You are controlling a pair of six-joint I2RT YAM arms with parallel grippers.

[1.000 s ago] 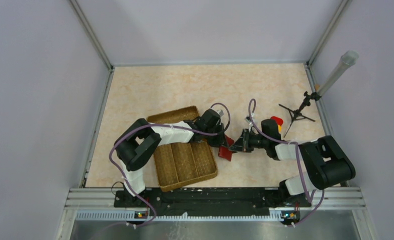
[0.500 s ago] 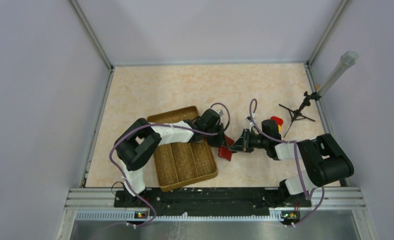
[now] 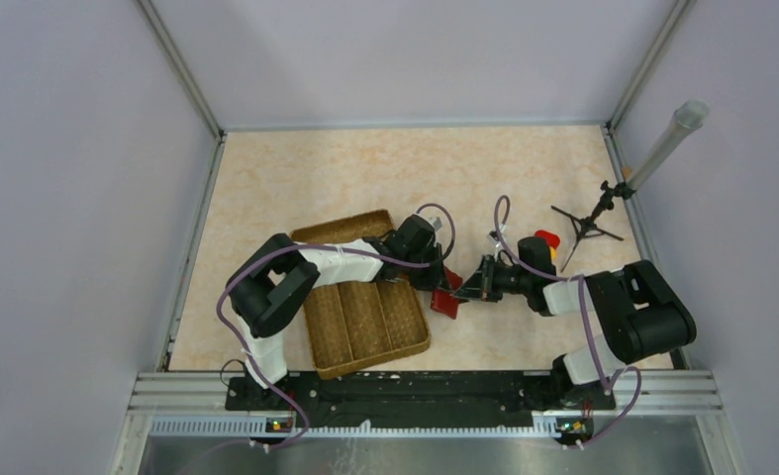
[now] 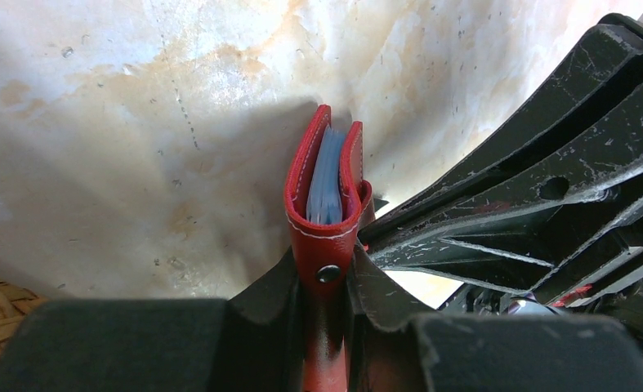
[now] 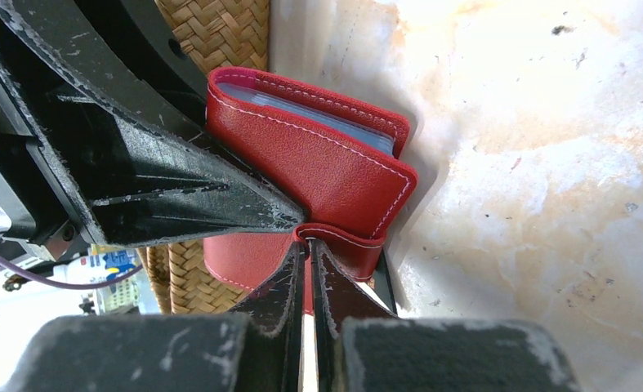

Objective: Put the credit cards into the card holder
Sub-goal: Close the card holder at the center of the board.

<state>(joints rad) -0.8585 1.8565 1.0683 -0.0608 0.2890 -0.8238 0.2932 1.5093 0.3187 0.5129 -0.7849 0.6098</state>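
The card holder (image 3: 447, 298), a small red folding wallet, stands on edge on the table between my two grippers. In the left wrist view the card holder (image 4: 326, 204) shows pale blue slots in its slightly parted top. My left gripper (image 4: 328, 268) is shut on its snap end. My right gripper (image 5: 308, 238) is shut, its tips tucked against the red strap that curls off the card holder (image 5: 318, 163). From above, the left gripper (image 3: 441, 281) and right gripper (image 3: 465, 289) meet tip to tip at the wallet. No credit cards show in any view.
A brown woven divided tray (image 3: 375, 361) lies under the left arm, just left of the wallet, and its weave (image 5: 212, 33) shows at the left of the right wrist view. A round yellow-and-red object (image 3: 541, 244) sits behind the right wrist. A small black tripod (image 3: 585, 227) with a tube stands at the right wall.
The right arm's elbow has shifted slightly left. Both grippers and the wallet stay where they were.
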